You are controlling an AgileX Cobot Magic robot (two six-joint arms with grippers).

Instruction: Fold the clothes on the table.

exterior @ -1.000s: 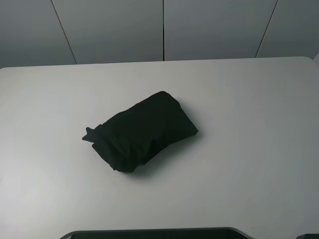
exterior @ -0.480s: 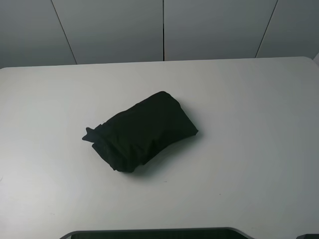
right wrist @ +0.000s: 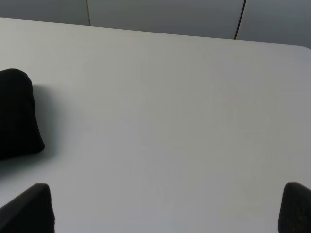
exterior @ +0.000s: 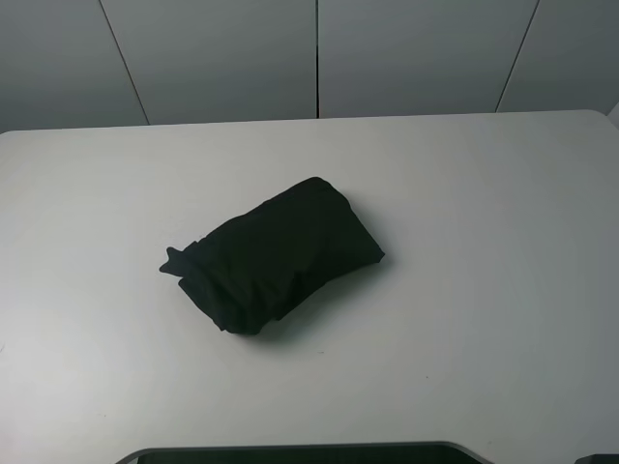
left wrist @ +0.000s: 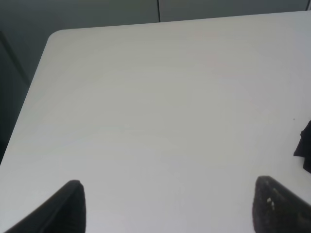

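Note:
The black T-shirt lies folded into a compact bundle near the middle of the white table; no print or label shows. A small edge of it shows in the left wrist view and one end in the right wrist view. My left gripper is open over bare table, well clear of the shirt. My right gripper is open over bare table, clear of the shirt. Neither gripper shows in the exterior high view.
Grey wall panels stand behind the table's far edge. A dark rounded edge lies along the near side of the exterior high view. The table's far left rounded corner shows in the left wrist view.

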